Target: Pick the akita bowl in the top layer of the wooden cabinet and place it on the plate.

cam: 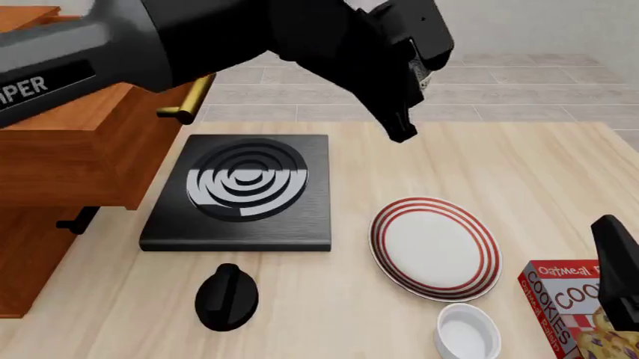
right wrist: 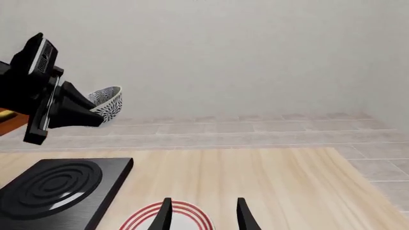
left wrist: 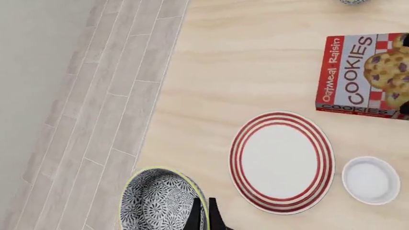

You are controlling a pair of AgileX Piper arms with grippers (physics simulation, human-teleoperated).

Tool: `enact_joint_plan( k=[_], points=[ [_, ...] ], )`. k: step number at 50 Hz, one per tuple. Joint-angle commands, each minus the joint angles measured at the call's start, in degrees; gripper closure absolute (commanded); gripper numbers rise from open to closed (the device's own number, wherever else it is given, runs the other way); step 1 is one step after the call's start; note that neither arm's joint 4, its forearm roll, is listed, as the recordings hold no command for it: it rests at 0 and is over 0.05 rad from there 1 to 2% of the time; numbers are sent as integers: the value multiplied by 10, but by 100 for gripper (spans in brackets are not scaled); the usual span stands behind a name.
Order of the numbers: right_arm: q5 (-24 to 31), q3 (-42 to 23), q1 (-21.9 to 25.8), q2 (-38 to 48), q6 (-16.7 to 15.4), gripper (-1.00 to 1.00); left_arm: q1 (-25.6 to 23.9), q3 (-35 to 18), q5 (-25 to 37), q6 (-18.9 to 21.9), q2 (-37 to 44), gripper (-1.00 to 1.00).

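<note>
The left tool (right wrist: 96, 117) grips the akita bowl (right wrist: 107, 102) by its rim, held aloft above the tabletop's (cam: 539, 157) far edge (beyond the black stove (cam: 242, 191)). The red-ringed plate (cam: 435, 247) lies bare toward the near right corner. The right tool (right wrist: 203, 213) hangs released, fingers apart.

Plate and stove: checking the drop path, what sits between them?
Nothing: bare tabletop separates the plate from the stove, seen in the front view.
</note>
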Motion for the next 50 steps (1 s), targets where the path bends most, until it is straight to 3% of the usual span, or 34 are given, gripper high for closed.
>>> enact_joint_plan(
  k=[1,23,50],
  points=[
    [0,0,0,0,1,-100,-25,-21,14,-12,26,100],
    [-4,1,4,0,-6,-100,-76,-87,54,-67,86,100],
    [-6,3,2,0,-3,-100,-96,-141,70,-143,153,100]
  ],
)
